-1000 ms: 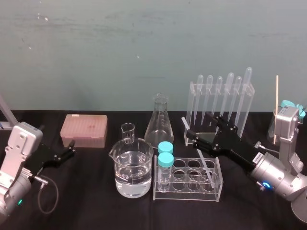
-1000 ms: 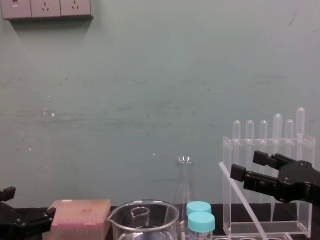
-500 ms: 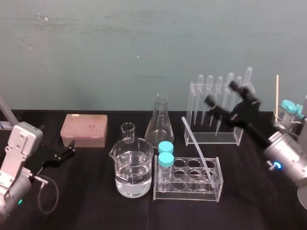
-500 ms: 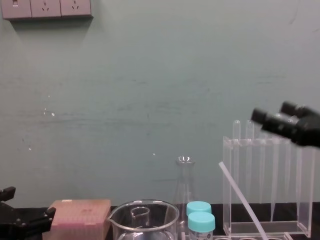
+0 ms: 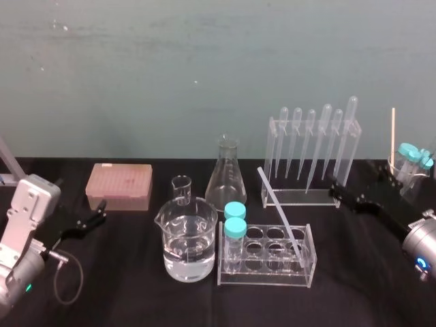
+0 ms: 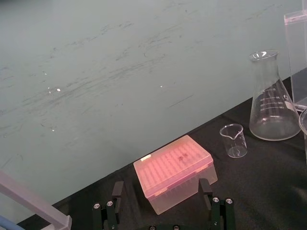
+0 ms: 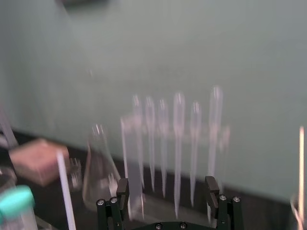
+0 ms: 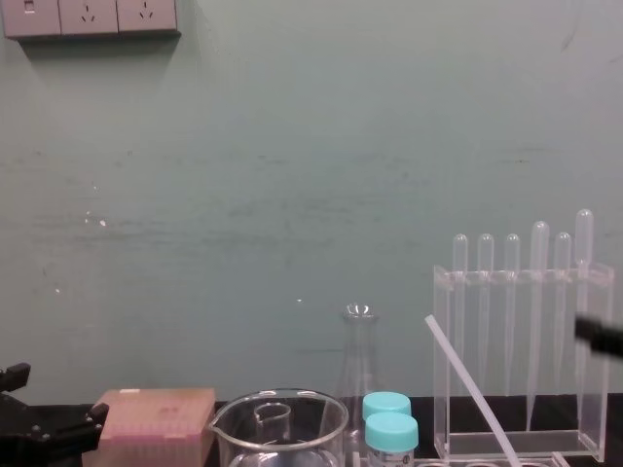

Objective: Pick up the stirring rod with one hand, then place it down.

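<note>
Head view: the thin, translucent rod (image 5: 279,212) leaned slantwise in the clear acrylic rack (image 5: 266,272), its lower end in a right-hand well. The right gripper (image 5: 351,193) sat low, right of the rack and apart from the rod. The left gripper (image 5: 99,212) was far left, beside a pink box (image 5: 119,185).
Left wrist view: blocky black fingers (image 6: 117,191) spread wide, empty.
Right wrist view: fingers (image 7: 122,189) wide apart, nothing between them; rod ahead, untouched.
Chest view: rod slanted before the pipette stand (image 8: 516,446).
</note>
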